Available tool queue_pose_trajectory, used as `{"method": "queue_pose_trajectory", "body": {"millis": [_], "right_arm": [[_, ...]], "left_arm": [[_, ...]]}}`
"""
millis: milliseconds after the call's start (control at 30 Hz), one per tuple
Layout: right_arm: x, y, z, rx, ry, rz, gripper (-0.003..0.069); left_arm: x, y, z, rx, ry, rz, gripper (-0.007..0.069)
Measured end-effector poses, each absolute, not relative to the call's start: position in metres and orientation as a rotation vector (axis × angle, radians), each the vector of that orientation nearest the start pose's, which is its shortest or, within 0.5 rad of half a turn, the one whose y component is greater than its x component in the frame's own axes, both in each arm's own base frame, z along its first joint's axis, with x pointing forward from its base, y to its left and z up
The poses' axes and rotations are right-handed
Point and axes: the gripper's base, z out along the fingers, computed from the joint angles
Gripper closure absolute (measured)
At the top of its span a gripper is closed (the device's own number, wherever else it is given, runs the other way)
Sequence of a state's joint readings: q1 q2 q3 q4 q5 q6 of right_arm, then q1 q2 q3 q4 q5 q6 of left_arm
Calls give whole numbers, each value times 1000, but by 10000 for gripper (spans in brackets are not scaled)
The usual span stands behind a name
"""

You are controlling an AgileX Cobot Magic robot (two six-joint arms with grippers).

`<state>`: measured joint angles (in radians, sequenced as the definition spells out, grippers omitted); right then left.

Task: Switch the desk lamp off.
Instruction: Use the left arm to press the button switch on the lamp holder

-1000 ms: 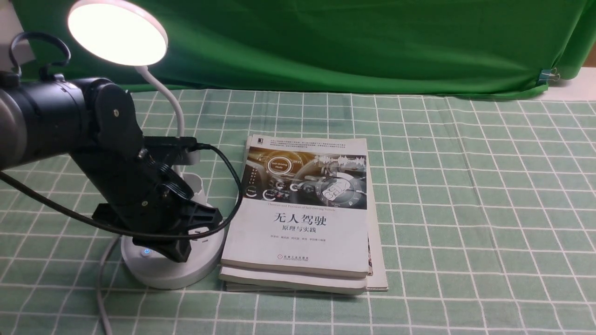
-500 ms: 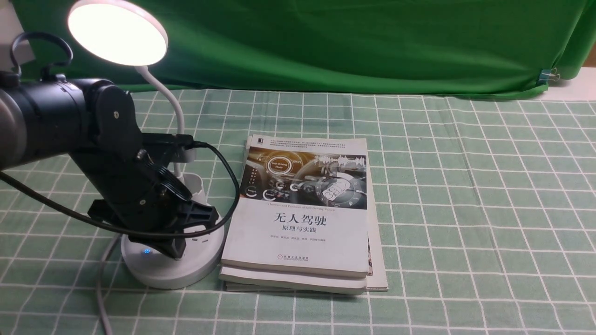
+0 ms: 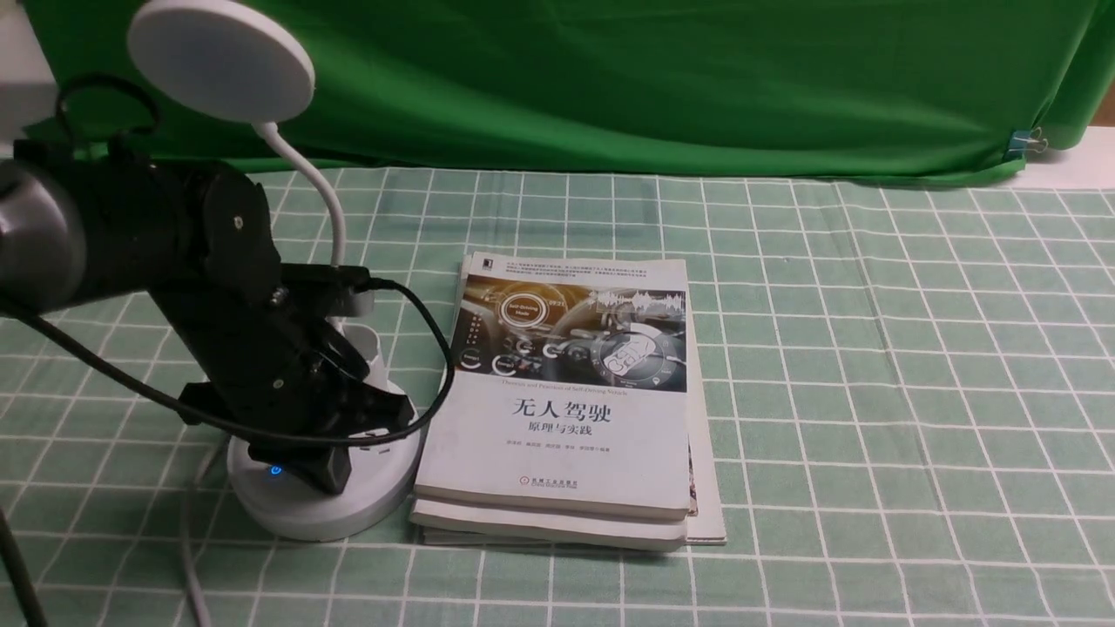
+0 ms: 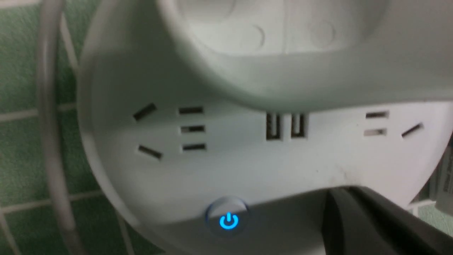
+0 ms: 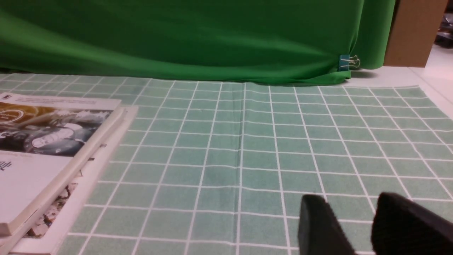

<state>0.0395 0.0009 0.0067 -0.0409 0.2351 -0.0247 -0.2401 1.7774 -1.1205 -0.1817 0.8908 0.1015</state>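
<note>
While the desk lamp (image 3: 296, 515) stood at the near left of the worktop (image 3: 871, 392), just beside the left edge of a stack of books (image 3: 566, 418), its disc head (image 3: 219, 59) sat unlit up top, white and flat, no glow at all. Down low, the left claw (image 3: 327, 466) was planted right on the front of the lamp's round base (image 4: 247, 166), dark fingers (image 4: 371, 223) resting on the white plastic just beside the power button (image 4: 229, 221), and that button glowed blue! Those fingers were together. From the left wrist camera the base filled the view: socket slots (image 4: 193, 128) on either side, two USB ports (image 4: 285, 125) between them, the small cup holder (image 4: 269, 42) looming blurred beyond. A white cord (image 3: 187, 540) ran off the base toward the near edge. Over on the right, the right claw (image 5: 350, 203) hovered low over the checked green cloth (image 5: 247, 141), well apart from the books, its two fingers parted with cloth showing between them, gripping nothing.
</note>
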Motion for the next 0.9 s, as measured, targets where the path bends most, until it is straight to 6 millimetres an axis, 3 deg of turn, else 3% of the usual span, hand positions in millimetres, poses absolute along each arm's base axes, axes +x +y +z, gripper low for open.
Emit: {"method": "queue_pose_trajectory", "body": {"millis": [267,600,900], "right_arm": [[56,1,190,-83,1724,-27,417],[56,1,190,-83,1724,-27,417],[56,1,190,-83,1724,-27,417]], "left_arm": [[315,-90,192,355,2976,-230,624],[306,-88,226,352,2873,-242,624],[305,-87,227,353,2874,-243,624]]}}
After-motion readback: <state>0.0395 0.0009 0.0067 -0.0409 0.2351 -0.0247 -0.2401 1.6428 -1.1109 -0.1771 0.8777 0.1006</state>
